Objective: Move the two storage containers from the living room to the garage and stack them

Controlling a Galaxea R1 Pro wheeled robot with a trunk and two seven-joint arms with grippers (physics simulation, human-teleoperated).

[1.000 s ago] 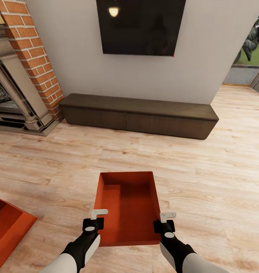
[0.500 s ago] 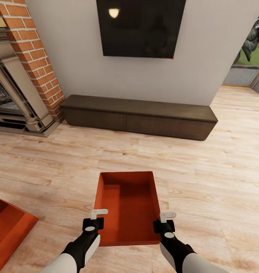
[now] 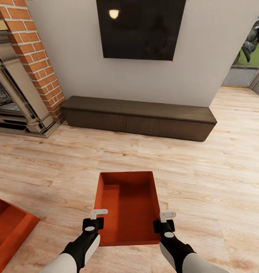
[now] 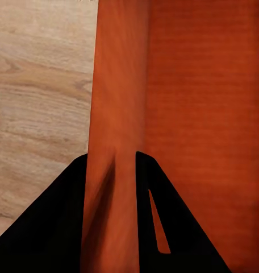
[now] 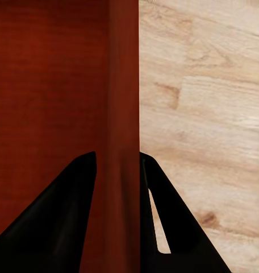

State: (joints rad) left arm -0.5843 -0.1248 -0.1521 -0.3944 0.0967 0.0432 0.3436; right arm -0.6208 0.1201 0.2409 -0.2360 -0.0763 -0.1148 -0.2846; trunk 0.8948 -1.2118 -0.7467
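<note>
1. The living room's wood-plank floor (image 3: 205, 182) spreads out below, with a long dark cabinet (image 3: 139, 117) against the wall, a TV (image 3: 141, 28) above it and a brick fireplace (image 3: 19, 76) at left
2. The held container (image 3: 127, 206) sits between the two arms, long axis pointing away from the robot toward the cabinet; it is empty
3. The second container (image 3: 10, 229) lies on the planks to the robot's left, nearer the left arm, also empty as far as shows
4. Left gripper (image 4: 112, 165) is clamped over the held container's left wall, one finger on each face
5. Right gripper (image 5: 118, 162) pinches the right wall likewise
</note>
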